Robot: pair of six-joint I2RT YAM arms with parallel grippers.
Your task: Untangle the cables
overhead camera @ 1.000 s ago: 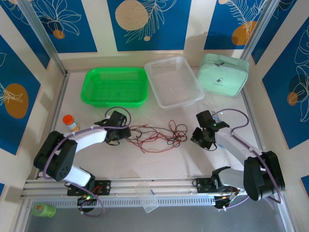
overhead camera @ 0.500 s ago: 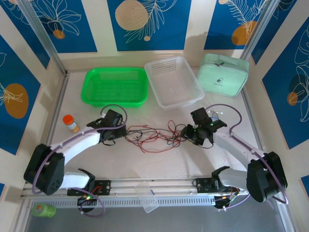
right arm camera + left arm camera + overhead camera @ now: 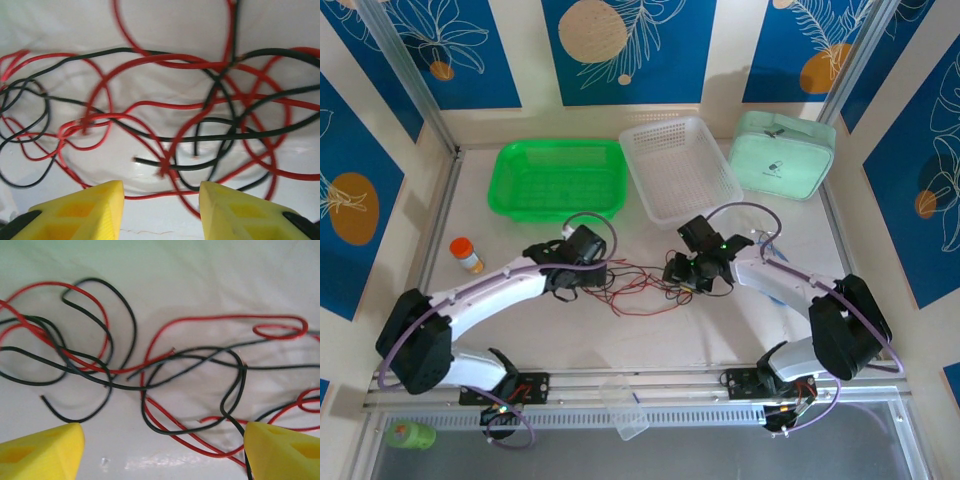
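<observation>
- Now your left gripper (image 3: 160, 452) stands wide, gripping nothing, just above the cables (image 3: 225, 317)
- Your right gripper (image 3: 160, 210) is narrower, parted and empty, over the tangle

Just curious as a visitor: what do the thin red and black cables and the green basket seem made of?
Cables: probably smooth plastic insulation, slightly glossy, bending in soft loops; core unseen. Green basket: likely moulded plastic, shiny, with slotted walls.
</observation>
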